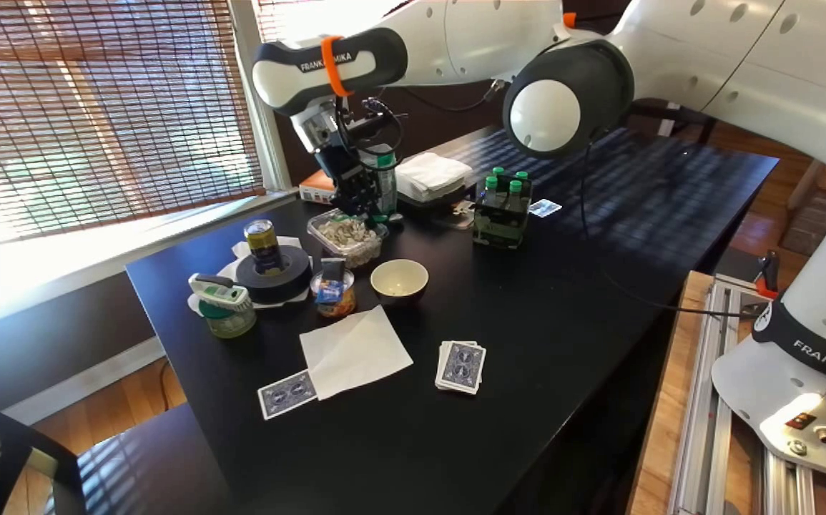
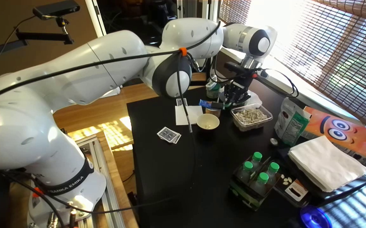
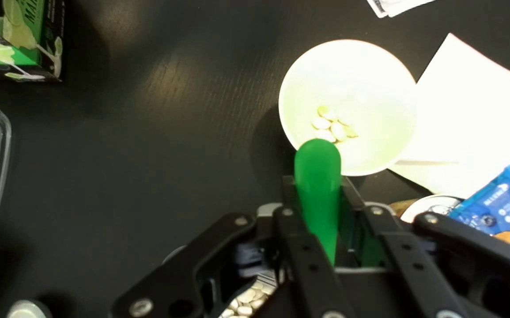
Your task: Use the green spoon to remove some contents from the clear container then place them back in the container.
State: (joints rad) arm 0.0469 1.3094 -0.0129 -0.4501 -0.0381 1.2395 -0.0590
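Note:
My gripper (image 3: 319, 190) is shut on the green spoon (image 3: 318, 172), whose rounded handle end sticks out past the fingers in the wrist view. The spoon's scooping end is hidden by the gripper. The clear container (image 2: 252, 117) is a plastic tub full of pale, flat beans or seeds. It sits on the dark table, and in both exterior views my gripper (image 1: 360, 204) hangs low over or just behind its far edge. Some of the contents (image 3: 248, 300) show below the jaws in the wrist view.
A cream bowl (image 3: 352, 75) with several pale beans stands close by. Around it are a snack cup (image 1: 334, 304) with a blue packet, folded paper (image 1: 355, 350) and cards (image 1: 461, 366). A pouch (image 2: 292, 122), napkins (image 2: 327, 164) and green-capped bottles (image 2: 255, 179) stand on the opposite side.

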